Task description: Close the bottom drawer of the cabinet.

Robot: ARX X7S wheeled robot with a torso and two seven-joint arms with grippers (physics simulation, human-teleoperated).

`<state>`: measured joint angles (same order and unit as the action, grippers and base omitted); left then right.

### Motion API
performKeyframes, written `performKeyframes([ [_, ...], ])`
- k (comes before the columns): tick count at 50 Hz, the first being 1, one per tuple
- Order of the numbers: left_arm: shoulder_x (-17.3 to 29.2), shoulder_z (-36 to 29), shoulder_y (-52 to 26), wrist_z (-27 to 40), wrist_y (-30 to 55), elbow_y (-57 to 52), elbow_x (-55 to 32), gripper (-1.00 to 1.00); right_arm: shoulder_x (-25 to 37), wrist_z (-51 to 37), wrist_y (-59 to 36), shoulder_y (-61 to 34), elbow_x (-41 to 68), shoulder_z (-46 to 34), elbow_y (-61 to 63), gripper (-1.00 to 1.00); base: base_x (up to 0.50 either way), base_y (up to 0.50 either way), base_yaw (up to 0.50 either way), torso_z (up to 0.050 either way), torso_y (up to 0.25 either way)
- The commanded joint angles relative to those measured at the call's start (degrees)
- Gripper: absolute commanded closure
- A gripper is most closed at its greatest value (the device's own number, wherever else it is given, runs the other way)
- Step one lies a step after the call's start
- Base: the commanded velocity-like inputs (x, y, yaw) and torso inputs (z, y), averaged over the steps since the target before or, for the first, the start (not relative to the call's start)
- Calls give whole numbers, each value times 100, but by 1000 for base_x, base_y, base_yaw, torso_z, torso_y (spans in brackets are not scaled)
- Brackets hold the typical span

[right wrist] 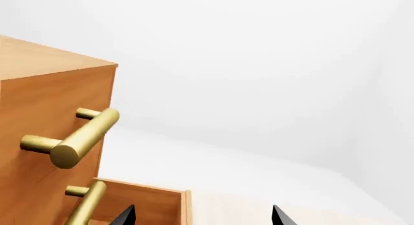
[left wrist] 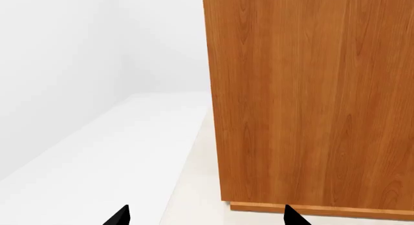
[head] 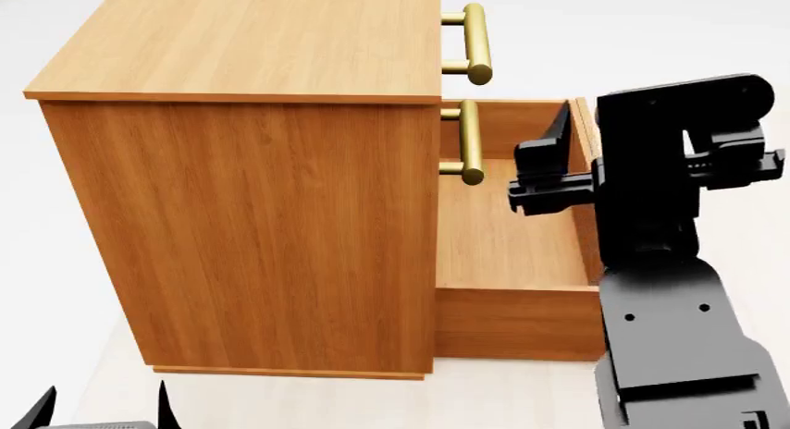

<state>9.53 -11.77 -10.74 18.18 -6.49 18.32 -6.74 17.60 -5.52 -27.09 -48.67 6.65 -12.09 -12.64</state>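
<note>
Facing right, the cabinet (head: 247, 216) stands on the pale worktop (head: 519, 392), its bottom drawer (head: 506, 253) pulled out. Your right end effector (head: 556, 175) hovers spread wide above it; your left end effector (head: 105, 406) also gapes, empty.

The right arm (head: 672, 263) is blocking the bottom drawer's (head: 506, 253) front panel and its handle. The left tool (head: 105, 406) is showing only two dark tips at the head view's edge. The cabinet (head: 247, 216) is running past the left wrist picture's edge.
</note>
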Motion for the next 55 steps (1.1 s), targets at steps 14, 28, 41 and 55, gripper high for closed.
performKeyframes([
  [14, 18, -31, 229, -90, 56, -382, -72, -100, 361, 404, 1695, -455, -305, -95, -3039, -100, 0, 0, 0, 0, 0],
  [28, 28, -107, 236, -71, 14, -342, -81, -100, 873, 453, 1598, -49, -58, 257, -2794, -100, 0, 0, 0, 0, 0],
  [41, 54, -143, 227, -57, 13, -356, -127, -100, 806, 735, 2628, 32, -88, 166, -3897, -100, 0, 0, 0, 0, 0],
  [55, 90, -169, 240, -31, 3, -384, -175, -100, 449, 1084, 4486, -306, -147, 115, -6211, -100, 0, 0, 0, 0, 0],
])
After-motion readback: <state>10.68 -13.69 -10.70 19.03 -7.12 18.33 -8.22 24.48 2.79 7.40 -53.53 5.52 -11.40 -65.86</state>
